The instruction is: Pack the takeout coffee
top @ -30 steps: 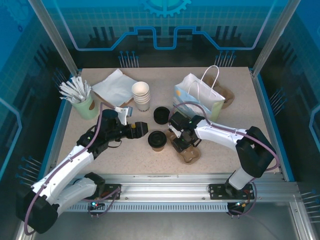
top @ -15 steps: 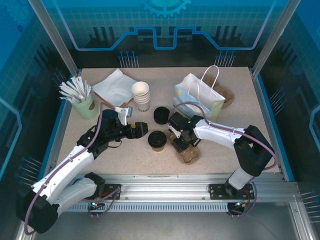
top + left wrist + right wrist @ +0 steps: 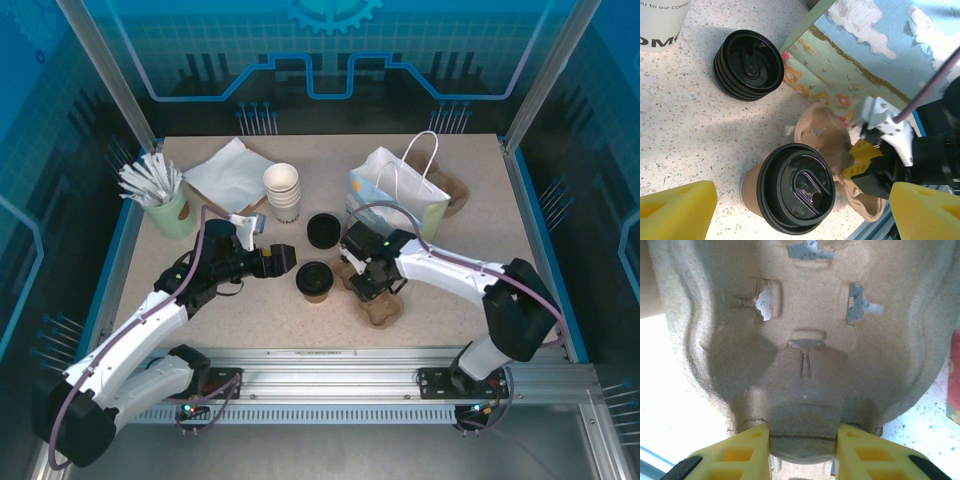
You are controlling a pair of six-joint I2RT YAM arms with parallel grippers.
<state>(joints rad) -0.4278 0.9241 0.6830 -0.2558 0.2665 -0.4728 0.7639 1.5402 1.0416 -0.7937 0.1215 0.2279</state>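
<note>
**Coffee stands on the table; right gripper pinches the pulp carrier**

The takeout coffee [image 3: 315, 280], a small tan paper cup under a round black plastic lid, stands upright on the speckled beige table [image 3: 250, 325], near the middle and towards the front. No gripper holds it.

The left gripper [image 3: 285, 258] is raised just to the cup's left, pointing at it, jaws spread wide. In the left wrist view its yellow foam pads [image 3: 677, 210] sit at the two bottom corners, and the coffee [image 3: 795, 187] appears between them, clear of both.

Just right of the cup lies a brown moulded-pulp cup carrier [image 3: 378, 300]. The right gripper [image 3: 368, 283] bends down over it. In the right wrist view its jaws are narrowed on the raised ridge at the middle of the carrier [image 3: 805, 340], and both yellow fingers [image 3: 747, 452] lie against the ridge's sides, so the gripper has hold of the carrier.

Behind the coffee rests a short stack of loose black plastic lids [image 3: 322, 230]. Further back stands a stack of white paper cups [image 3: 283, 192]. A pale blue paper bag with white handles [image 3: 397, 195] stands upright behind the carrier.
</note>
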